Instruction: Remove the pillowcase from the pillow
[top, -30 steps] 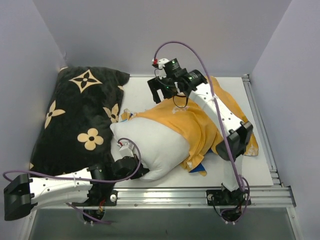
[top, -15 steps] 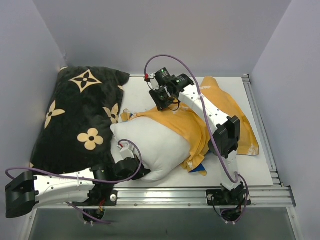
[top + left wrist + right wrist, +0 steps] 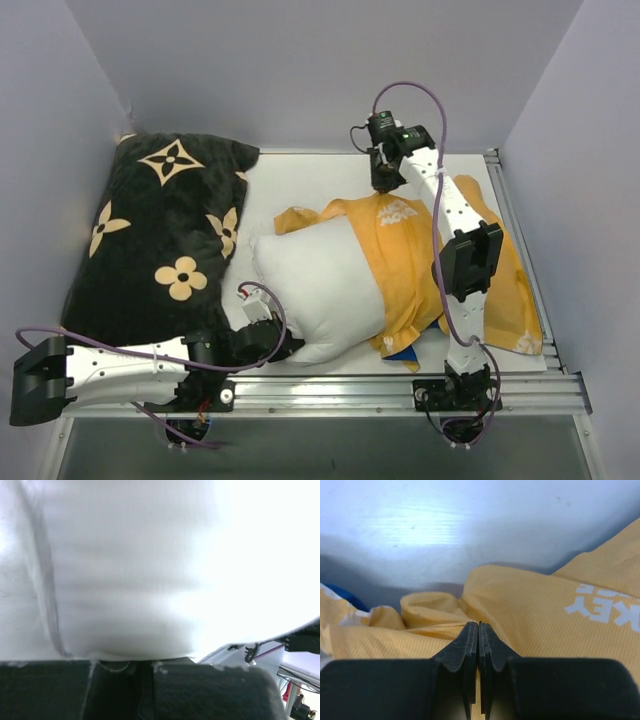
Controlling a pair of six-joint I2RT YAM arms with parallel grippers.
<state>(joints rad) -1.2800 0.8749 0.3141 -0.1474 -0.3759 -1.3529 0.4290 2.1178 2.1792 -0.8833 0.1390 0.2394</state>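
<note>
Though pillow (image 3: 310, 285) hides how left jaws stand, right jaws pinch the pillowcase (image 3: 400, 250).

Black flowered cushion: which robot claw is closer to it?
Left. The left gripper holds the pillow at its near corner, beside the cushion; the right gripper pinches the pillowcase beyond the pillow, well away.
</note>
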